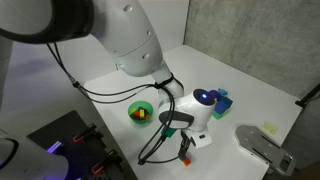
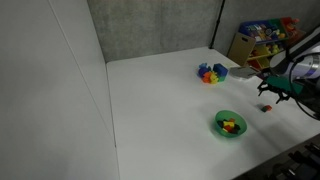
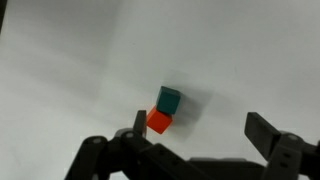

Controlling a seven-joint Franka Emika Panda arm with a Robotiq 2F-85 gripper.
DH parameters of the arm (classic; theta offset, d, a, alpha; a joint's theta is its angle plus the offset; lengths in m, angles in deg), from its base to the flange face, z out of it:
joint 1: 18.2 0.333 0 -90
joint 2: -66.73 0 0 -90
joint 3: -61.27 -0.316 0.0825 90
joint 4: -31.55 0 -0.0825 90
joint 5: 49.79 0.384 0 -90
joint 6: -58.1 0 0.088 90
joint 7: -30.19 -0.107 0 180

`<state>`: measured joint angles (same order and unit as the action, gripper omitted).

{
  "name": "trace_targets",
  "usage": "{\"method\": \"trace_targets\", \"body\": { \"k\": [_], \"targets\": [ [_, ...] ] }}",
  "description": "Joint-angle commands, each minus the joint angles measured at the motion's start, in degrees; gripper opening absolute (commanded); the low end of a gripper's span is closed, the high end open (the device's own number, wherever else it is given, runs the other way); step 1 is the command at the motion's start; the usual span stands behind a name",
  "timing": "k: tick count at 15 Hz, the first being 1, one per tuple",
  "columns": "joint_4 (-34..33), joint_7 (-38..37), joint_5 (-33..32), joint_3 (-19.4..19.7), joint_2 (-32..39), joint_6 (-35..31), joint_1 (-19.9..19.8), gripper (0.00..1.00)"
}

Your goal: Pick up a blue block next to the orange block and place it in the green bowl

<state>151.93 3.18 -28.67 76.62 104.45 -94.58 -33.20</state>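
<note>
In the wrist view a blue-teal block [image 3: 168, 99] lies on the white table, touching an orange block [image 3: 158, 122] just below it. My gripper [image 3: 200, 130] is open and empty above the table. Its left finger is beside the orange block and its right finger is far off to the right. The green bowl [image 1: 141, 112] holds small yellow and red pieces and shows in both exterior views [image 2: 230, 124]. In an exterior view my gripper [image 2: 270, 88] hovers over the small orange block [image 2: 265, 107], right of the bowl. The blue block cannot be made out there.
A pile of colourful blocks [image 2: 211, 72] sits further back on the table and also shows in an exterior view [image 1: 222, 100]. A shelf with toys [image 2: 262, 40] stands behind the table. A grey device [image 1: 262, 145] lies at the table's edge.
</note>
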Motion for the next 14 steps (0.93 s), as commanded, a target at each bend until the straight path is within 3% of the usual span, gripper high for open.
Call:
{"method": "trace_targets", "body": {
  "k": [1,14],
  "targets": [
    [-3.3,-0.6,2.14,-0.74,4.05,-0.99,-1.72,1.0],
    [-6.45,-0.9,3.89,-0.99,10.24,-2.51,-2.02,1.0]
  ]
}}
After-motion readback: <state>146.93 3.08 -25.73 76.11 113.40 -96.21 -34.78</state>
